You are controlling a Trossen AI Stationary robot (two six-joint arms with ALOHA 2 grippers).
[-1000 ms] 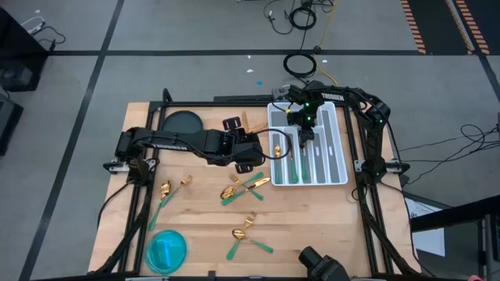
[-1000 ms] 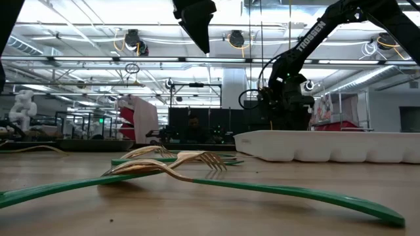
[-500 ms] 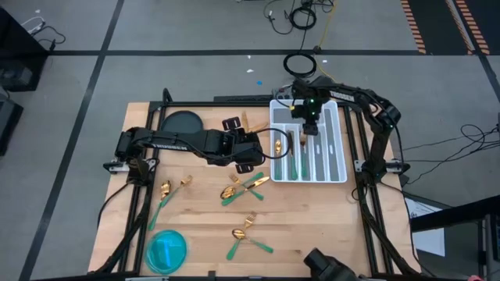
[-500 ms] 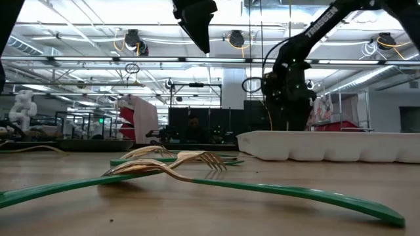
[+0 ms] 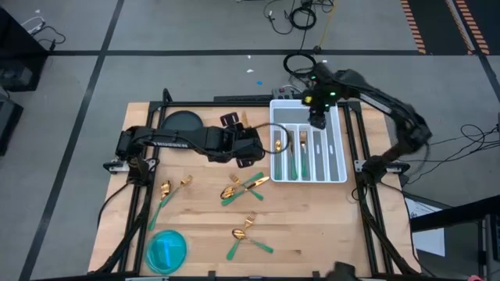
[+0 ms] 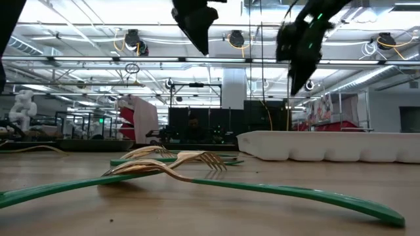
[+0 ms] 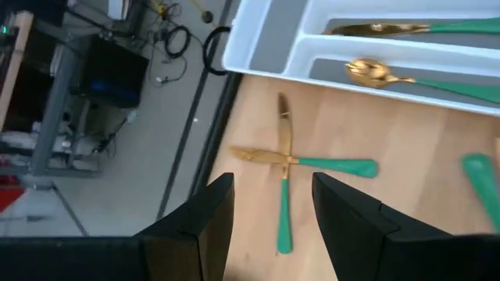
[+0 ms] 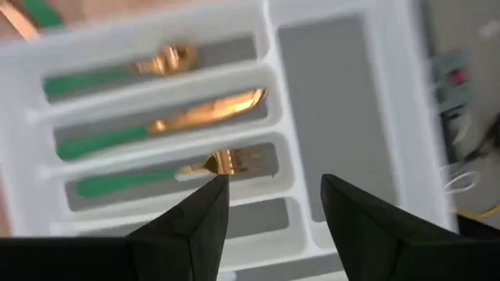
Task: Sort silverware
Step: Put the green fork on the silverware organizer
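Two gold-and-green knives (image 7: 285,160) lie crossed on the wooden table beside the white tray's (image 5: 341,168) far left corner. My left gripper (image 5: 232,123) (image 7: 273,183) hangs open above and just short of them, empty. In the tray's slots lie a spoon (image 8: 168,58), a knife (image 8: 211,109) and a fork (image 8: 226,162). My right gripper (image 5: 316,117) (image 8: 273,203) is open and empty, high over the tray's far end. More silverware lies loose on the table: a heap (image 5: 244,186), a pair (image 5: 173,189) and a group (image 5: 246,230).
A dark round plate (image 5: 182,123) sits at the far left and a blue round dish (image 5: 166,250) at the near left. A black frame (image 5: 211,103) rims the table. In the low view a fork (image 6: 170,167) lies close in front.
My right gripper has risen out of the tray and drawn toward the table's far edge, tipping a little off straight down. The fork stays lying in its slot. My left gripper has kept still.
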